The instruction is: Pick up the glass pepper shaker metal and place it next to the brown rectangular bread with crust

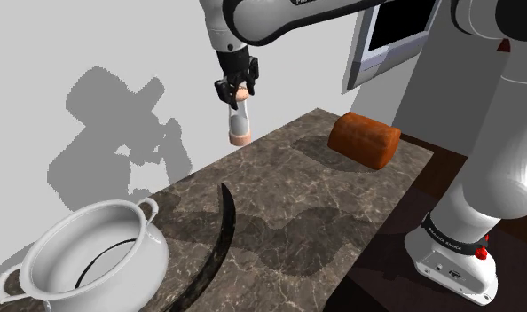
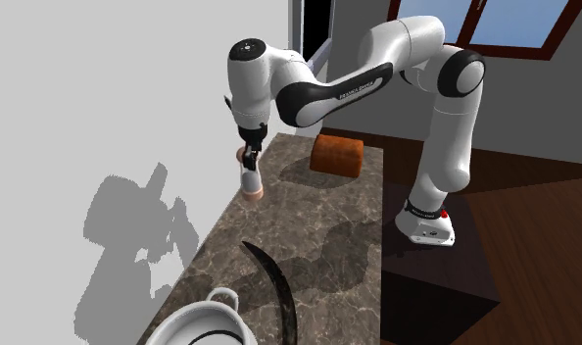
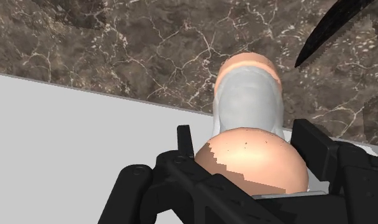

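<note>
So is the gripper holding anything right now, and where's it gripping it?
Yes. The gripper holds the pepper shaker, clasped at its rounded peach-coloured top, with the pale body hanging below the fingers.

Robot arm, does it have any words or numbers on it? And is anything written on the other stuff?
Dark band on the forearm: white lettering, too small to read.
Black base ring: white lettering, too blurred to read.
The pepper shaker, the bread and the pot: no writing to be seen.
</note>
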Action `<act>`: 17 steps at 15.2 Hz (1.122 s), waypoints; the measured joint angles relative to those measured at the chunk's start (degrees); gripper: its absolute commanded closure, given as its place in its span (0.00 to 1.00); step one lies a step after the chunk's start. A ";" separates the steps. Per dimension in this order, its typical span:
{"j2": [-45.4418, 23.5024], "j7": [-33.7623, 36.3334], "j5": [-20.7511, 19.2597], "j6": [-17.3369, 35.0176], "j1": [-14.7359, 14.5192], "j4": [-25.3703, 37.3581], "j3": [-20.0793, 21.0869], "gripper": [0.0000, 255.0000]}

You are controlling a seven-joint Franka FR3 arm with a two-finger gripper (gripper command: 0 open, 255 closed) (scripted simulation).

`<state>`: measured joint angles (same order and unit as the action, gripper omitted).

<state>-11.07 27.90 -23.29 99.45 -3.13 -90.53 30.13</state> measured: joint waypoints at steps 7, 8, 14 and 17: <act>-0.76 -1.36 -0.14 -5.63 -0.78 6.44 0.24 1.00; -0.62 -1.61 -0.06 -6.18 -0.76 6.92 0.25 1.00; -2.34 -2.49 -0.92 -11.44 -1.99 13.70 0.47 1.00; -3.28 -3.15 -1.47 -14.28 -2.66 17.45 0.53 1.00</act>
<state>-14.36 24.75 -24.76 85.18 -5.79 -73.07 30.66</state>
